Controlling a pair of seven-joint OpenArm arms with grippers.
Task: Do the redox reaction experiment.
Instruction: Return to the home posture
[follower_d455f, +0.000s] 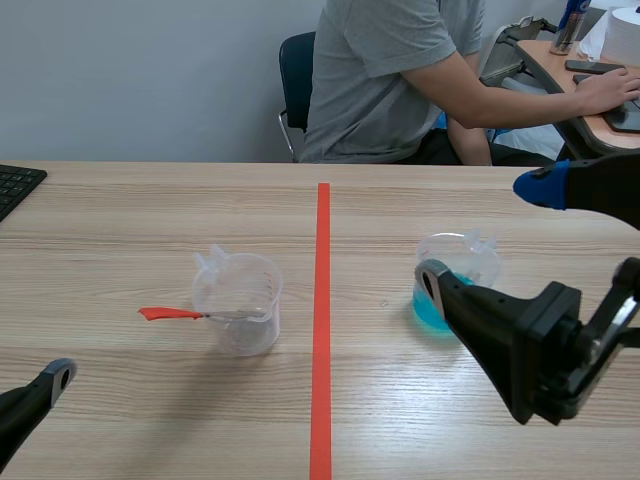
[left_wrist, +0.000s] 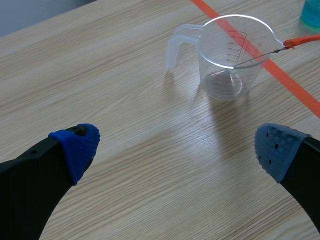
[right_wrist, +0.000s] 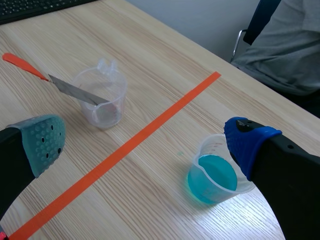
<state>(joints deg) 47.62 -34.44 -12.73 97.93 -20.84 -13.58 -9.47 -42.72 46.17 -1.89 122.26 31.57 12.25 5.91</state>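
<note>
Left gripper and right gripper hold jaws wide; right pad hides part of blue-liquid beaker.

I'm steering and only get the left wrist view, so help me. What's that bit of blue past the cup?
Observer: A second cup with blue liquid, across the tape line from yours.
Operator: Is the other gripper holding it?
Observer: No. The right gripper is open, well above and short of it.
Operator: Is anyone else there?
Observer: Yes, a person sits across the table.
</note>
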